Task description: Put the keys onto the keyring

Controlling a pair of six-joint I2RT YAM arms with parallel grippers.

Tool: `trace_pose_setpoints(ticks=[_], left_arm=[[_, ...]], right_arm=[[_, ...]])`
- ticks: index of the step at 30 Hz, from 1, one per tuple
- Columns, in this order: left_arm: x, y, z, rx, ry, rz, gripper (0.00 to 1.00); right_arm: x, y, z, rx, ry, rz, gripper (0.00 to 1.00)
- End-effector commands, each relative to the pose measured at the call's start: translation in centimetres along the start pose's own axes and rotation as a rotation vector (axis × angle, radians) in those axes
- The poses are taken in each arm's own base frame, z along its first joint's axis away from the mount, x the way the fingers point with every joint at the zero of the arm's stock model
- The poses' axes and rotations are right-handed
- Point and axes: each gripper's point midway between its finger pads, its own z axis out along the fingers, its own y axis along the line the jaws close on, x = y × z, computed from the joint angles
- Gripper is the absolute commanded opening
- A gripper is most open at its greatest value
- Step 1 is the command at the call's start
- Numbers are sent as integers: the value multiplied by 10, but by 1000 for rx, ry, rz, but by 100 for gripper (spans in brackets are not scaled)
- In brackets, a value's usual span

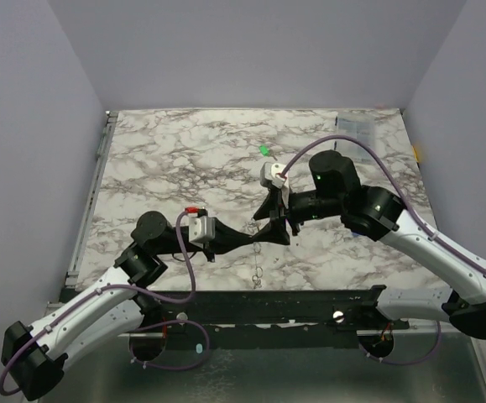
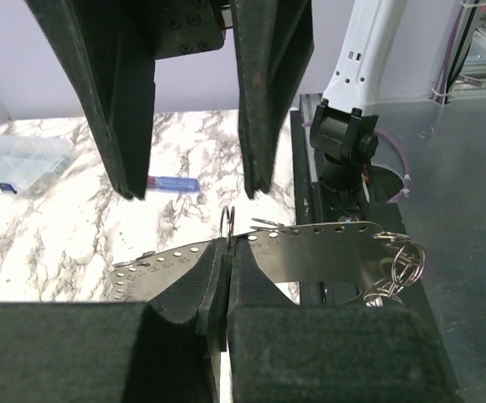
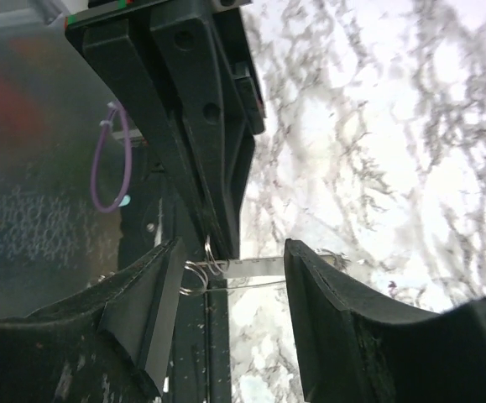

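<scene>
The keyring (image 2: 318,252), a thin grey perforated band with wire rings, reaches toward 6 o'clock from the left gripper (image 2: 227,252) clamping it; the right gripper (image 3: 232,269) is spread wide.

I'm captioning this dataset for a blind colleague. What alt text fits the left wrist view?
The left gripper, shut, pinches a thin grey perforated metal keyring band with small linked wire rings at its right end. The right gripper hangs open just above the pinch. Behind, a blue stick and a clear plastic box lie on the white marbled table.
</scene>
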Motion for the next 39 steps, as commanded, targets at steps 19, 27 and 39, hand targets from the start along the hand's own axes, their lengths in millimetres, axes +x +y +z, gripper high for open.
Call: trace_pose_setpoints(ticks=[19,27,39], left_arm=[[-47,1,-11,-84,-204,69,0],[-51,2,-14,-109,-229,63,0],[-53,1,-16,-109,-243,64,0]], right_arm=[[-20,17,-1,-63,-157,-40,30],[-17,16,1,-59,-164,-47,30],[-19,12,9,-71,-171,-44,16]])
